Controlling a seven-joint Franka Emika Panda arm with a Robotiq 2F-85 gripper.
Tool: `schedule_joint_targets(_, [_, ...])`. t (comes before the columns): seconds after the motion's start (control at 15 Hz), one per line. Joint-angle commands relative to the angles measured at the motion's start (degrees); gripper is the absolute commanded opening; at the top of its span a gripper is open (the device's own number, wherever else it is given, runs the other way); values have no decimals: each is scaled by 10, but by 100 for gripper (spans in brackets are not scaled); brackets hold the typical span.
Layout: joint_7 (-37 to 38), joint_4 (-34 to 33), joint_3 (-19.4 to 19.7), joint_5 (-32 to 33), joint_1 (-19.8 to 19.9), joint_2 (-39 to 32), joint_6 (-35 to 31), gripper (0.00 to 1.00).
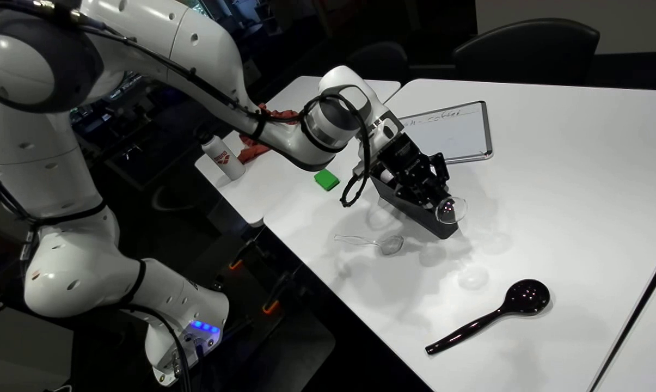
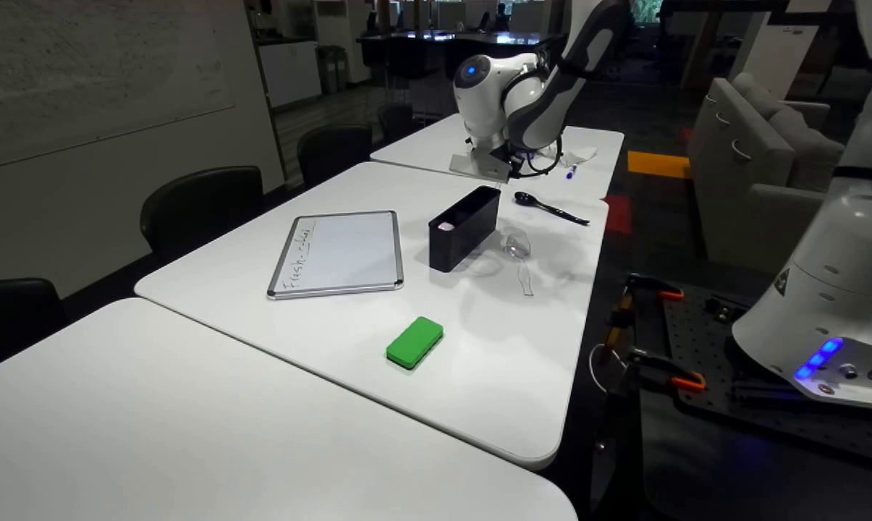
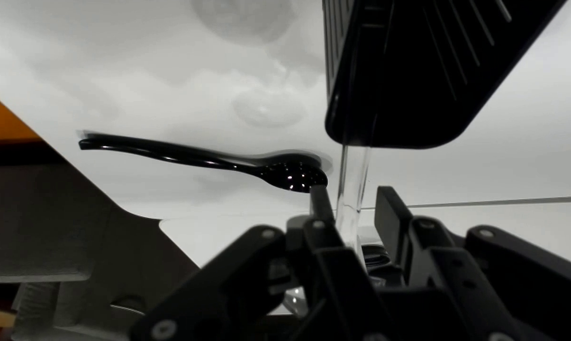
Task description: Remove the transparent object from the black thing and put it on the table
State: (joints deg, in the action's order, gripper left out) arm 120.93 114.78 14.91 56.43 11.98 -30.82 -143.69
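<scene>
- Black two-fingered gripper [image 3: 354, 202]: fingers parted, space visible between them, nothing clamped.
- Slim clear see-through spoon [image 3: 353, 175]: handle passes between the fingers and into one end of the long, low black rectangular box [image 2: 475, 235]; contact with the nearer pad cannot be told.
- Box stands on the large white flat-topped table [image 1: 567, 190]; its walls hem in the handle. Small pale item [image 2: 445, 226] at the opposite end, identity unclear.
- Second clear spoon [image 1: 390, 246]: lies on the table beside the box's long side.
- Glossy black round-headed spoon [image 1: 525, 298]: on the table past the gripper's end of the box, apart from it.
- Grey-framed white rectangular board [image 2: 349, 250]: flat, on the box's other long side.
- Green rectangular block [image 2: 414, 344]: well apart from the gripper.
- White bottle [image 1: 224, 158], crumpled red cloth [image 1: 250, 151]: on the adjoining white table [image 1: 254, 196], farthest out.
</scene>
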Motion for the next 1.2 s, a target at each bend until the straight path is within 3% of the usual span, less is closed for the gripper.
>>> schedule_joint_targets(0.0, [17, -9, 14, -2, -21, -2, 8, 1])
schedule_joint_targets(0.33, [26, 22, 22, 11, -40, 43, 7, 3])
schedule_joint_targets(0.67, [31, 69, 27, 42, -54, 136, 30, 3])
schedule_joint_targets(1.13, [12, 114, 16, 57, -23, 292, 73, 3])
